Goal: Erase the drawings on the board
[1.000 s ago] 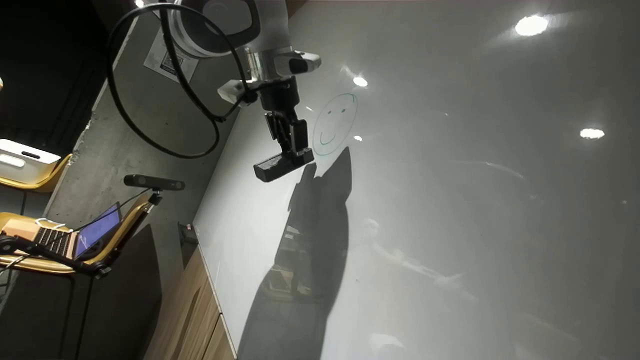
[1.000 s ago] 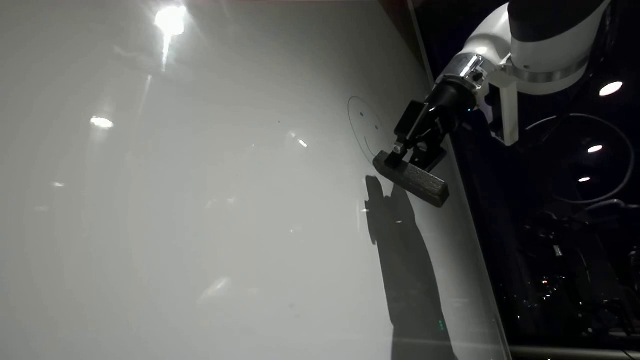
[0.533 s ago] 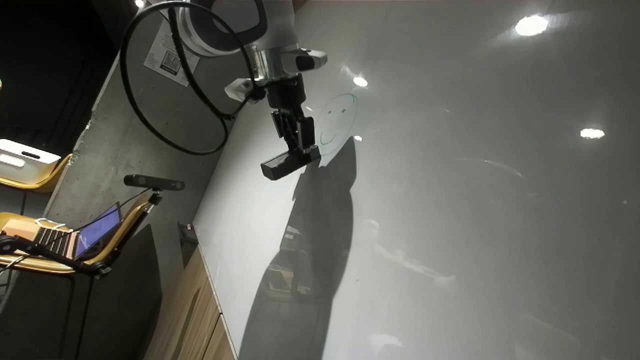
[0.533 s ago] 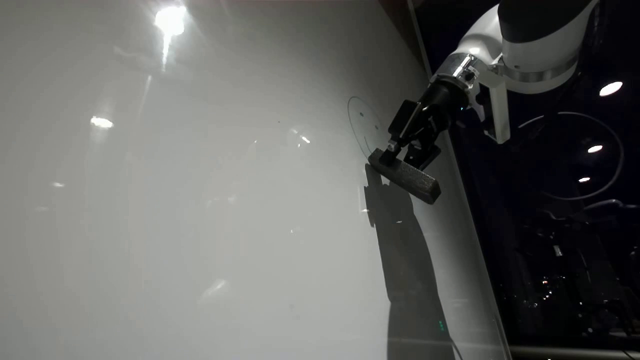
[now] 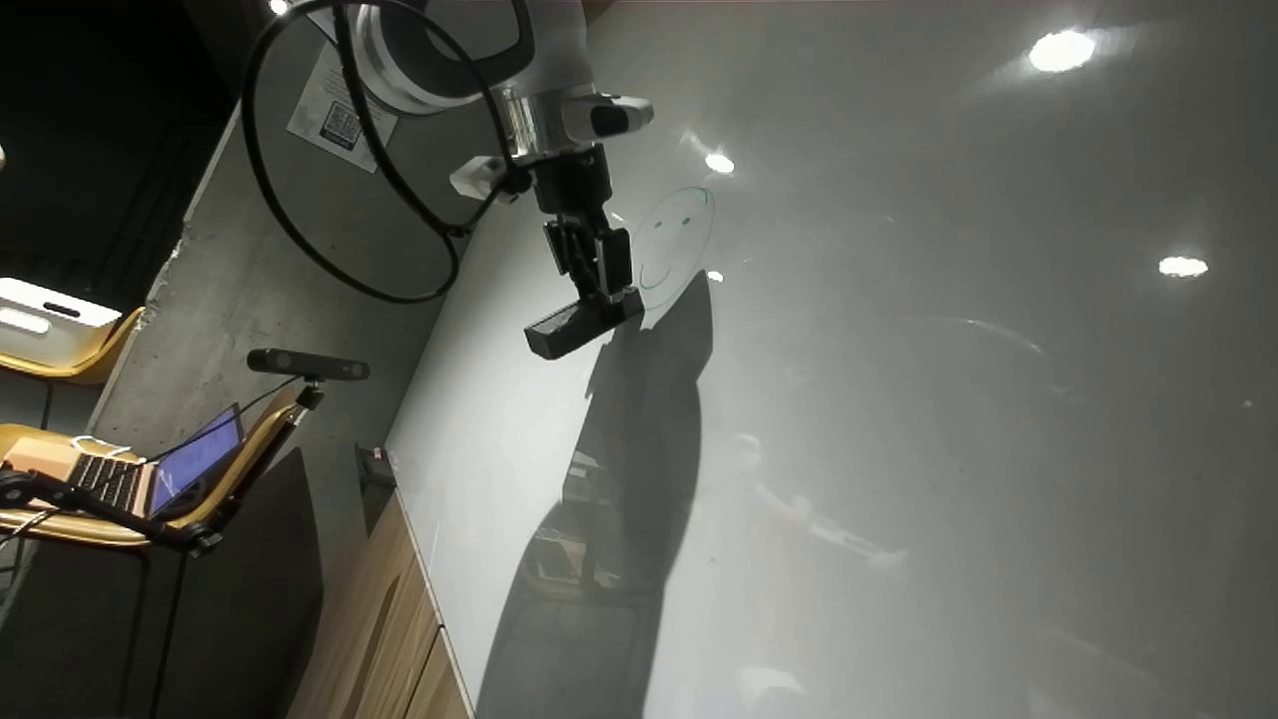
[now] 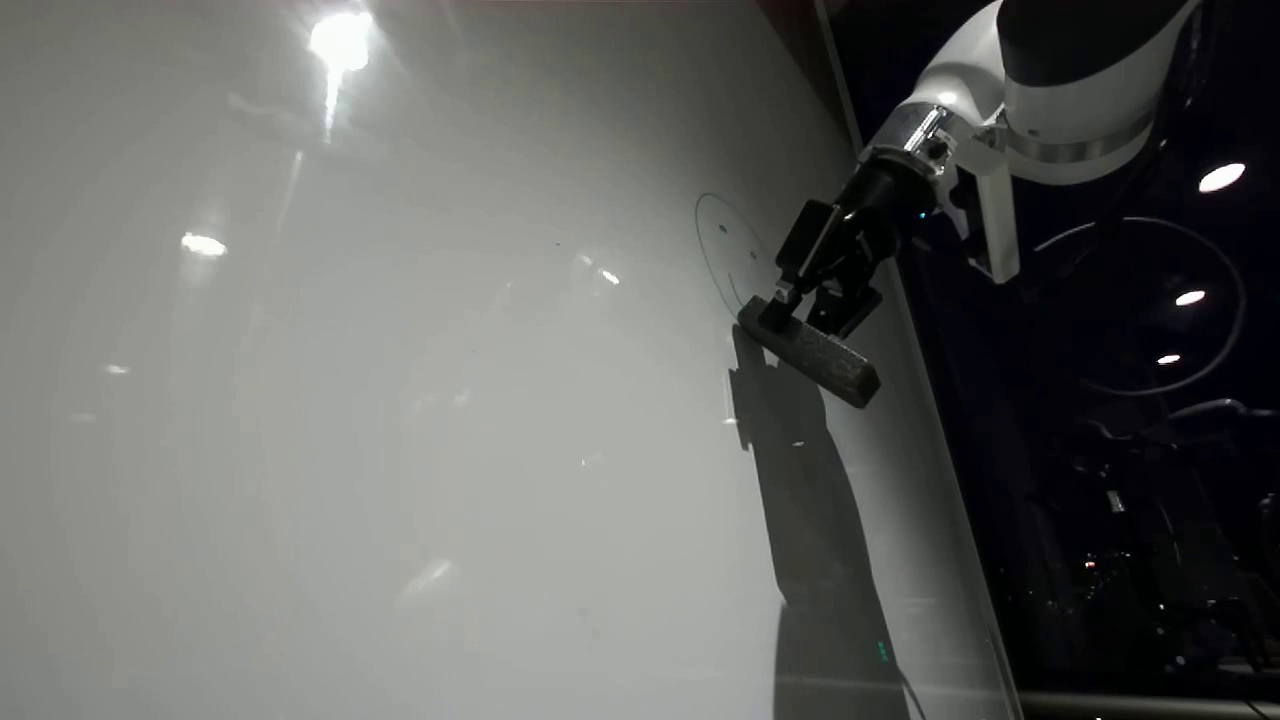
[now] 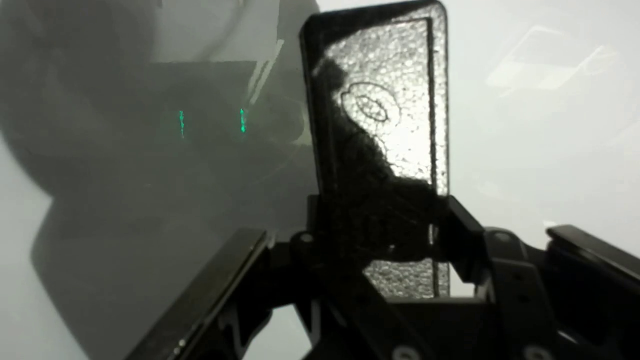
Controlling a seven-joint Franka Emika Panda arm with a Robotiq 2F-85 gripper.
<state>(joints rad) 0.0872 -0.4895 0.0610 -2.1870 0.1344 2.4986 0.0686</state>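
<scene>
Mostly, the smiley-face drawing (image 5: 675, 248) on the whiteboard (image 5: 919, 419) can be made out, though its thin outline fades on the side nearest the gripper (image 6: 803, 320). In an exterior view, the black board eraser (image 6: 815, 355) hides the outline at the mouth end and part of the mouth itself. The gripper is clamped on the eraser, a finger along either long side, but the wrist view loses the contact itself in blackness. Whether the eraser touches the whiteboard I cannot tell. An oval mark (image 7: 371, 105) moulded into the eraser's back sits partly in shade. In both exterior views the arm (image 5: 544, 50) is cut off at the top, and its shadow (image 5: 639, 449) runs out of sight at the bottom. A looped black cable (image 5: 249, 110) crosses a paper sign (image 5: 324, 105) on the left, whose lettering is too small to read. Also at the left, a yellow chair (image 5: 95, 533) bearing a laptop (image 5: 197, 454) is cut off by the edge.
</scene>
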